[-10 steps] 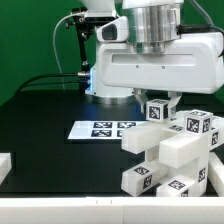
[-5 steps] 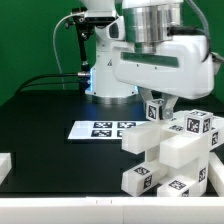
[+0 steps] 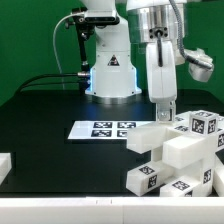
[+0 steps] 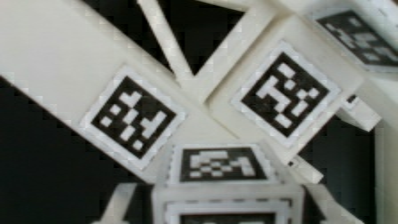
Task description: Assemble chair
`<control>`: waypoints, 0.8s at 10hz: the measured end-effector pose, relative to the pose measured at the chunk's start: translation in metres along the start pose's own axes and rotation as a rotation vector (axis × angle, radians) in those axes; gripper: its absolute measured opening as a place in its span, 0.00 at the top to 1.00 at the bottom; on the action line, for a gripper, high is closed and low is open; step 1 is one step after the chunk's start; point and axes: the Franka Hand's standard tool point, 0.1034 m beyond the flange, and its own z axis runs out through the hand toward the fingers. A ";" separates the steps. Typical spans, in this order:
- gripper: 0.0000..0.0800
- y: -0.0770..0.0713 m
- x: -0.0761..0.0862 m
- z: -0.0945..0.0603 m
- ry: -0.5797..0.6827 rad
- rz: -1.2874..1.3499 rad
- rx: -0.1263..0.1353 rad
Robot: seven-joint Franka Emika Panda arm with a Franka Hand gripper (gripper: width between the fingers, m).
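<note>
Black table [image 3: 40, 110] below. Chair [image 3: 180, 155], stacked blocky and tagged, just beside marker board [image 3: 100, 129], on exterior view's right. Gripper [image 3: 163, 113] atop chair, seemingly clenched on a chair part; exact grip blurred.

Exterior view: bright, even light from above w/ soft glare on the white chair parts [image 3: 180, 155] vs dark table [image 3: 50, 105]; shadows faint, pic low-res but fairly sharp. Wrist view: very close, soft & blurred, esp. at edges; tags [image 4: 134, 112] still readable, whites near blown out.
</note>
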 end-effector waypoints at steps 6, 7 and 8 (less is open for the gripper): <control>0.19 0.001 0.001 0.000 0.007 -0.490 -0.018; 0.19 0.001 0.001 0.001 0.006 -0.574 -0.019; 0.19 0.001 0.001 0.001 0.006 -0.660 -0.019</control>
